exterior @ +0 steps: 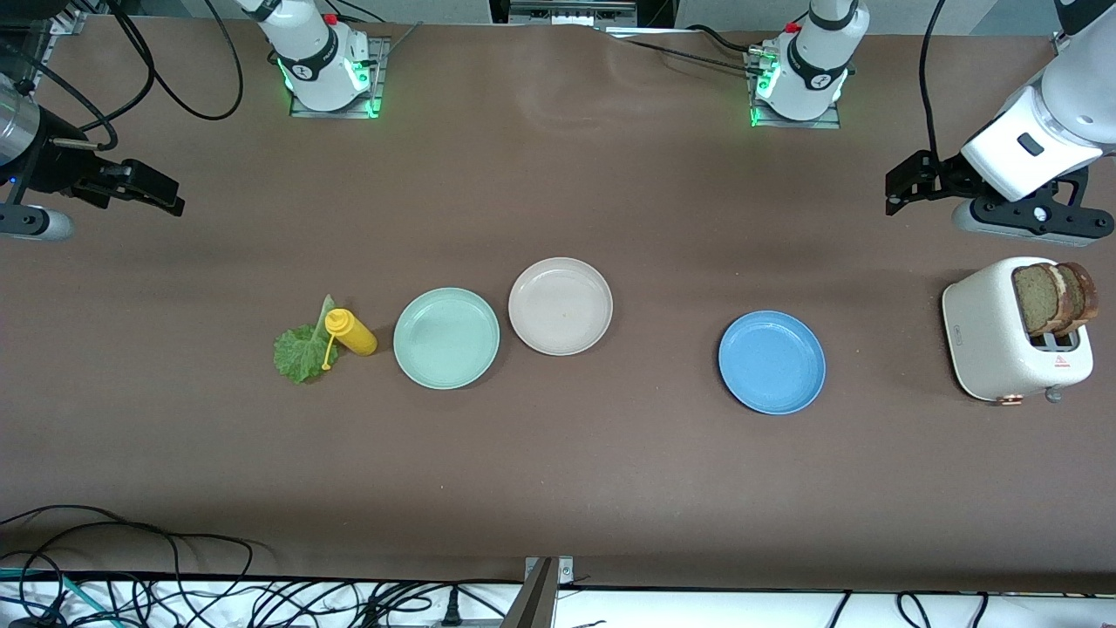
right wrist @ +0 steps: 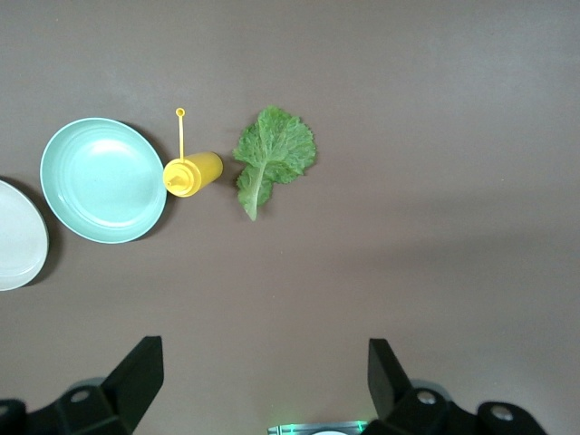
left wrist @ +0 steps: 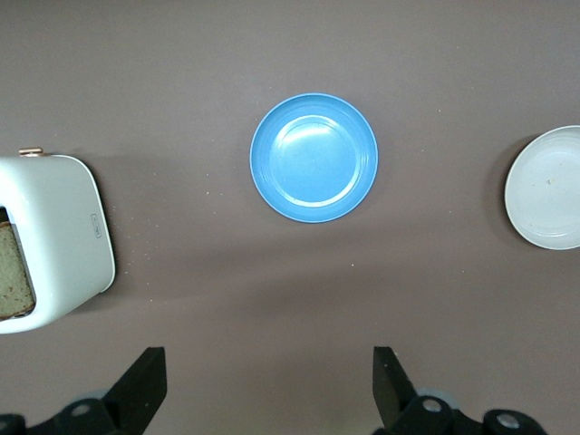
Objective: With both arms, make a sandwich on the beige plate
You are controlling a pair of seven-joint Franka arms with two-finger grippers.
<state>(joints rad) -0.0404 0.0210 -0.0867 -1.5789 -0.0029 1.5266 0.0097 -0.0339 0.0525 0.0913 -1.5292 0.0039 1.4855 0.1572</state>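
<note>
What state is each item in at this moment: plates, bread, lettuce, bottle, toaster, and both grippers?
beige plate: bare, on the table.
mint-green plate: bare.
blue plate: bare.
bread slices: standing up out of the toaster.
toaster: upright, holding the bread.
lettuce leaf: flat on the table.
yellow squeeze bottle: on its side beside the leaf, cap off on its tether.
left gripper: open, holding nothing, waiting.
right gripper: open, holding nothing, waiting.
</note>
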